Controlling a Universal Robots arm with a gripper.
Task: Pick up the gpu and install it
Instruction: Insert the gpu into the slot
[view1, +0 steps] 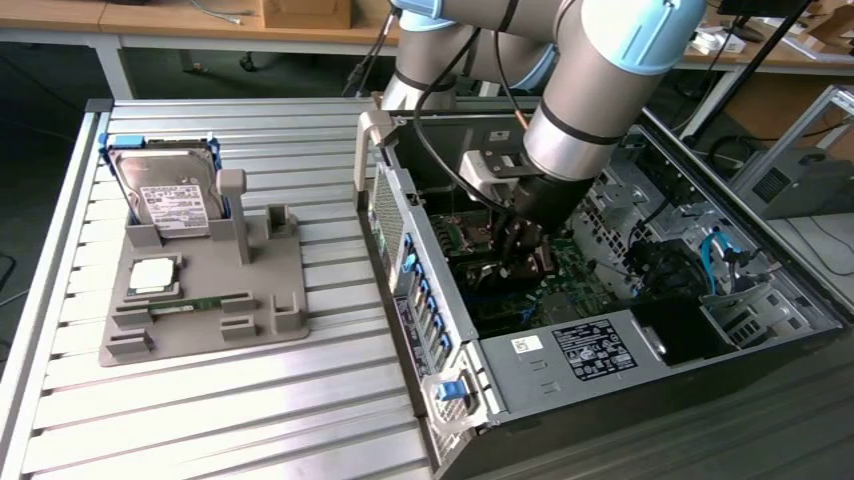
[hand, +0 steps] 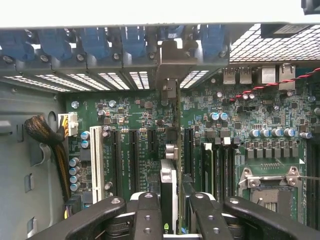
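Note:
The gpu (hand: 169, 182) shows edge-on as a thin card running away from the gripper (hand: 170, 212) over the green motherboard (hand: 135, 117). Its silver bracket (hand: 172, 62) lies against the row of rear slot openings of the case. Black fingers (hand: 147, 215) press on either side of the card, so the gripper is shut on it. In the exterior view the gripper (view1: 523, 250) reaches down into the open computer case (view1: 601, 350), with the gpu (view1: 541, 262) between the fingers just above the board. I cannot tell whether the card's edge sits in a slot.
A grey fixture (view1: 200, 300) on the slatted table at the exterior view's left holds a silver hard drive (view1: 167, 195), a CPU (view1: 154, 275) and a green memory stick (view1: 200, 303). Inside the case are a white slot (hand: 93, 157), a cable bundle (hand: 47, 137) and the CPU socket (hand: 270, 182).

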